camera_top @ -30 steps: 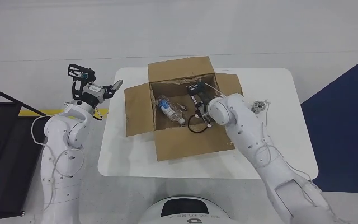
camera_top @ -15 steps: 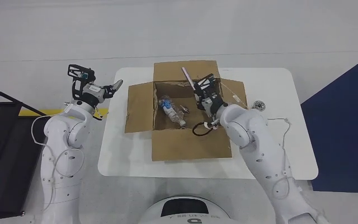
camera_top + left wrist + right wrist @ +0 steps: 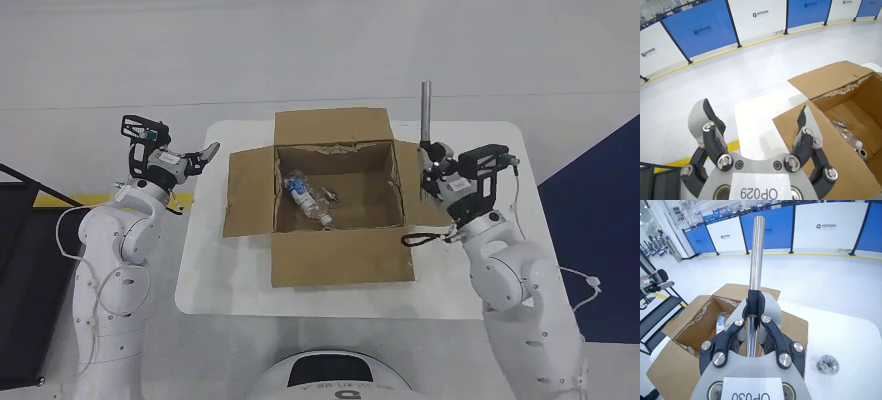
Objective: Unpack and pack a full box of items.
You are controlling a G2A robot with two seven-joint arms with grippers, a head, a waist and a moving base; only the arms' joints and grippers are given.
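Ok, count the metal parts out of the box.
2: a rod gripped in the right tool, and a flange on the table beside the box. Others may be hidden.

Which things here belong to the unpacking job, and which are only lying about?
Job: box, rod in the right gripper, bottle, fittings in the box, disc on the table.
Lying about: black rack beside the table, fence panels.

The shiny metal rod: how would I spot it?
Find the open brown cardboard box on the white table. Beside its right flap, the right gripper grips a long polished steel rod. Unlike the squat metal disc nearby, it is slim, straight.
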